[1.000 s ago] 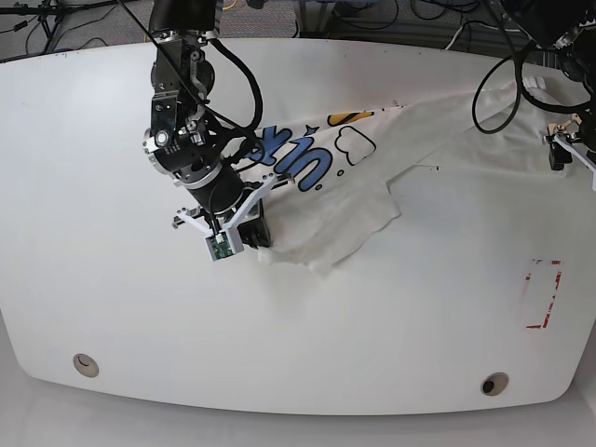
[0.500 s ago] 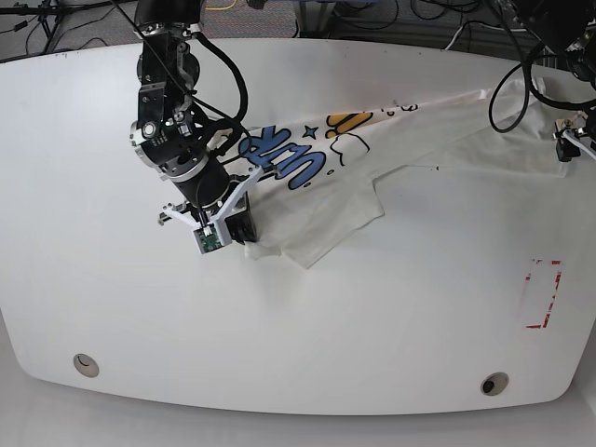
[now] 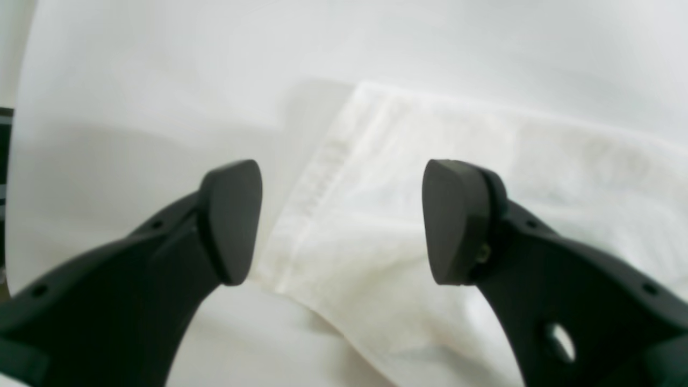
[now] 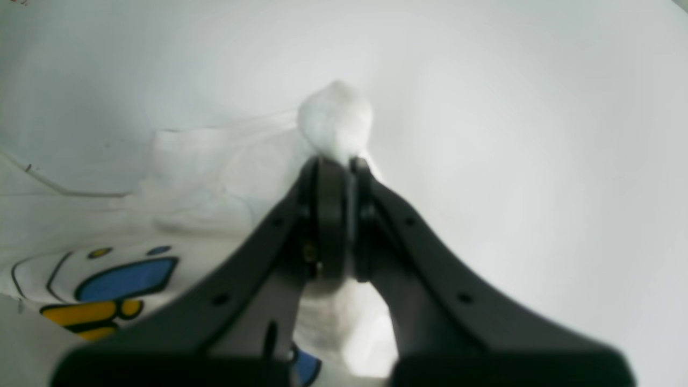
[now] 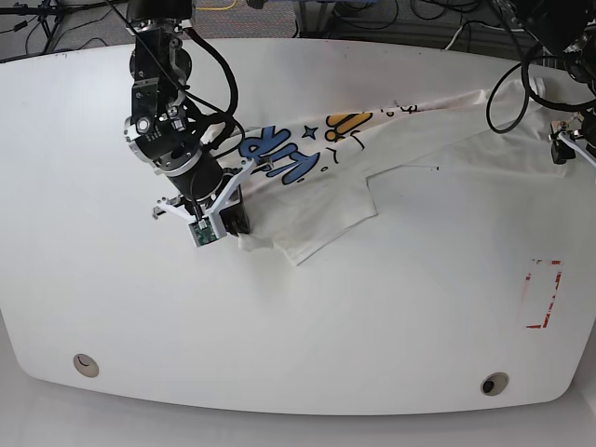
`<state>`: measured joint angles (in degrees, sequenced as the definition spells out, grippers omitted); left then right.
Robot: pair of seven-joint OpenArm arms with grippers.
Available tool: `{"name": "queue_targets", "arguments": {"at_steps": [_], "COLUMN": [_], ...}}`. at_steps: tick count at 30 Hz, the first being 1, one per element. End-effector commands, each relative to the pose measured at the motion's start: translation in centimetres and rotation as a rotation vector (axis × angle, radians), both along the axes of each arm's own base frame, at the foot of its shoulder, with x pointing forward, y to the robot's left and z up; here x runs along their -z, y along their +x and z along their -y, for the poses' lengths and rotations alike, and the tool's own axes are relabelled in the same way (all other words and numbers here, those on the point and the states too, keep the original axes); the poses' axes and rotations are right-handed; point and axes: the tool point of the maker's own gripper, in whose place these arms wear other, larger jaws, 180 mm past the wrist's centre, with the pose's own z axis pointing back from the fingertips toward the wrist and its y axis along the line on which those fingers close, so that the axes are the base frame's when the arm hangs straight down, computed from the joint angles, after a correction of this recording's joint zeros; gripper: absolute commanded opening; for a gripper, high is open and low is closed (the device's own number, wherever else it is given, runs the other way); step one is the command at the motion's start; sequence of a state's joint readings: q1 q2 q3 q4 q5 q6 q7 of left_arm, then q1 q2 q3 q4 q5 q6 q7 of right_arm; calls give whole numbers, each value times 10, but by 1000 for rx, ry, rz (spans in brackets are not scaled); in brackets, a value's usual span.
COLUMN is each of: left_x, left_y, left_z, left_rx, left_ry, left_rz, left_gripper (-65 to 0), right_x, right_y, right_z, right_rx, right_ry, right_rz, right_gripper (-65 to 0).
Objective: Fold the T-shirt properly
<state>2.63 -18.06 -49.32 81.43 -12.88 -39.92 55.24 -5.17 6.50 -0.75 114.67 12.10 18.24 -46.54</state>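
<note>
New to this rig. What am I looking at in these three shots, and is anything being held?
It is a two-arm robot at a white table. The base view looks down from overhead; the other two come from cameras on each wrist, looking along the fingers. A printed white T-shirt lies stretched across the table. The right gripper, on the base view's left, is closed on a bunch of its fabric. The left gripper, at the base view's right edge, is open above a hemmed edge, holding nothing.

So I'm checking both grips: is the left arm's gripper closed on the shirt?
No, the left gripper is open, its fingers apart above the shirt.
</note>
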Motion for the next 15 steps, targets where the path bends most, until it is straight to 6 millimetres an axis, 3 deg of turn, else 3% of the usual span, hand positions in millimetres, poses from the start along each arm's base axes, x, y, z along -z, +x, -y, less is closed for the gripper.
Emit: {"name": "queue_targets", "arguments": {"at_steps": [1, 15], "left_x": [-11, 10], "left_y": [10, 24], "left_z": [0, 24], "left_rx": [23, 94], "left_ry": [20, -34], "left_rz": [35, 1], "left_gripper": [-218, -209], "right_x": [-14, -7], "right_y": [5, 4], "right_z": [-2, -2], "right_rx": [-2, -1], "right_ry": [27, 19], "right_rz": [51, 32], "right_gripper": [-638, -642]}}
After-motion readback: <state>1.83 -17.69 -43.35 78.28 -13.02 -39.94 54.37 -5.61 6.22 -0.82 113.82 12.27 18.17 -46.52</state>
